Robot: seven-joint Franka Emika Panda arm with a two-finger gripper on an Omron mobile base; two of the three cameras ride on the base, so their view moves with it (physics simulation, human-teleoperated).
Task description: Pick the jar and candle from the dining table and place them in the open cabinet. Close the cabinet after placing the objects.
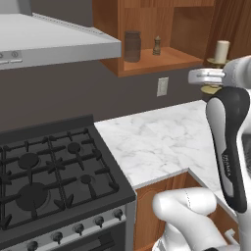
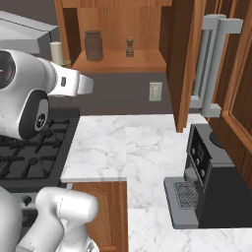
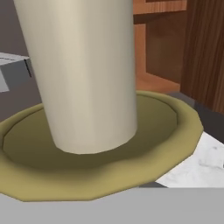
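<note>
The cream candle (image 1: 222,50) on its brass-gold holder hangs in the air just right of the open cabinet (image 1: 162,61), a little above shelf level. My gripper (image 1: 212,77) is shut on the candle, gripping the holder below its dish. In the hand view the candle (image 3: 83,74) and the holder's dish (image 3: 175,122) loom very close, and my fingertips are hidden. The dark brown jar (image 1: 132,46) stands upright on the cabinet shelf, also visible as the jar (image 2: 93,45) from the right. The cabinet door (image 2: 184,64) stands swung open with its silver handle (image 2: 211,64) facing out. The dining table is out of view.
A small dark pepper-mill figure (image 1: 157,45) stands on the shelf right of the jar. Below lies a marble counter (image 1: 162,142), with a gas stove (image 1: 44,171) and a range hood (image 1: 49,39) to its left. A black coffee machine (image 2: 206,187) sits under the open door.
</note>
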